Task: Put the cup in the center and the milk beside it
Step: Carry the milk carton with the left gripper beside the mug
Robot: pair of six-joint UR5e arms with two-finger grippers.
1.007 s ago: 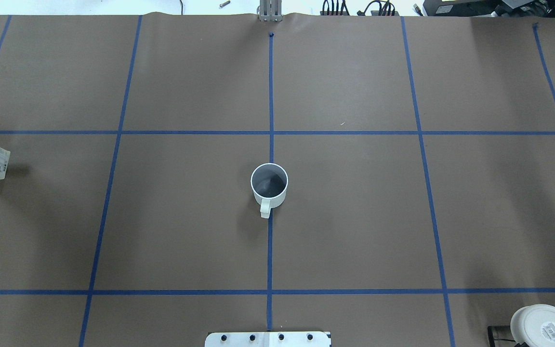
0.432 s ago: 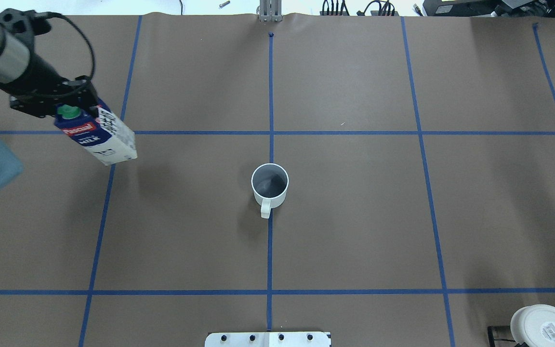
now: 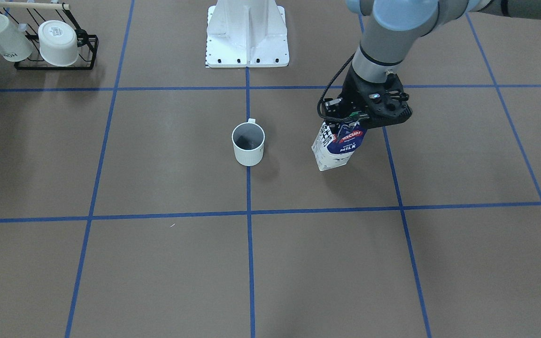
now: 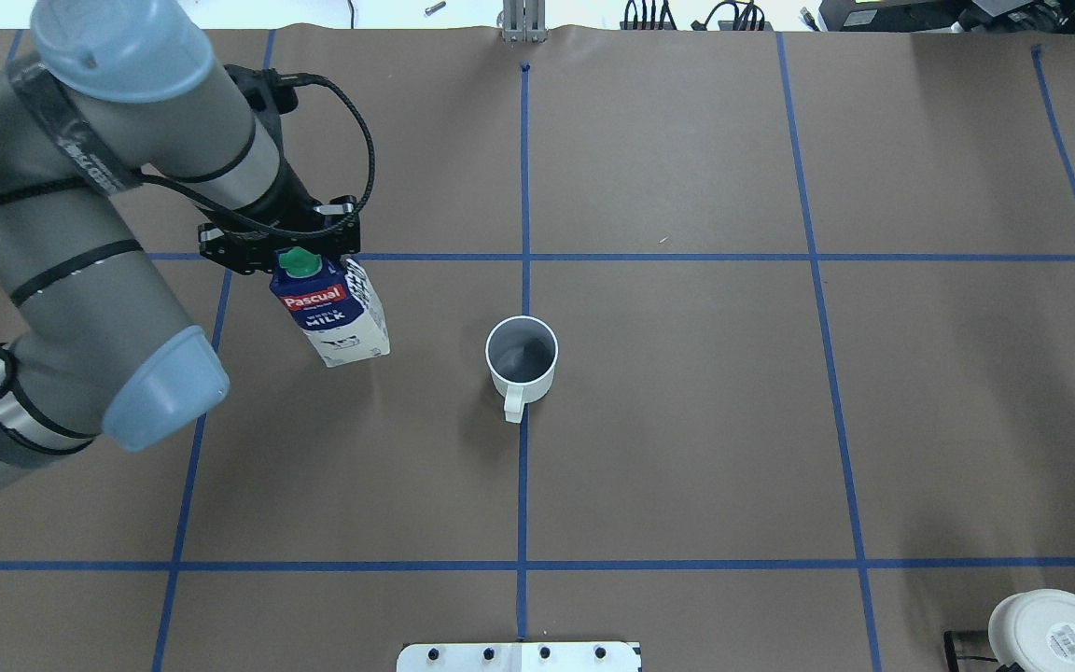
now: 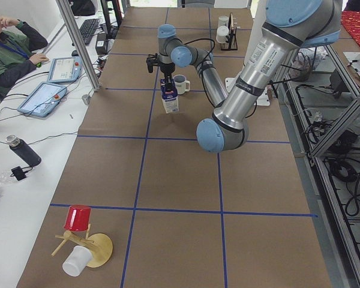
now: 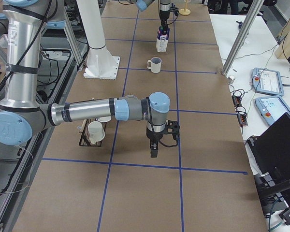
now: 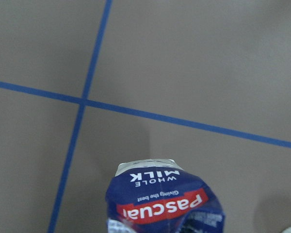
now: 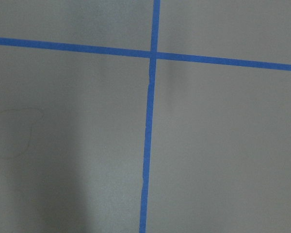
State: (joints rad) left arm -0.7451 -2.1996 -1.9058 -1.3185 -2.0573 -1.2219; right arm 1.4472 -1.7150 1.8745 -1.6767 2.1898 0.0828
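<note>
The plain white cup [image 4: 521, 359] stands upright on the middle blue line at the center [image 4: 612, 420] of the brown gridded surface, handle toward the robot. It also shows in the front view [image 3: 248, 143]. My left gripper [image 4: 281, 245] is shut on the top of the milk carton [image 4: 332, 317], by its green cap. The carton hangs upright, low over the table, to the left of the cup and apart from it; it also shows in the front view [image 3: 338, 145] and the left wrist view [image 7: 165, 204]. My right gripper [image 6: 153, 149] points down far from both; I cannot tell its state.
A black rack [image 3: 40, 44] holds two other white mugs at the robot's right. A white cup with a sticker on its base [image 4: 1051, 635] shows at the overhead view's lower right. The white base plate [image 3: 247, 42] sits behind the cup. A red cup [image 5: 78, 217] on a wooden stand sits at the far left end.
My left arm has come in from the left edge with the milk carton and carried it right, toward the cup. The cup has not moved.
</note>
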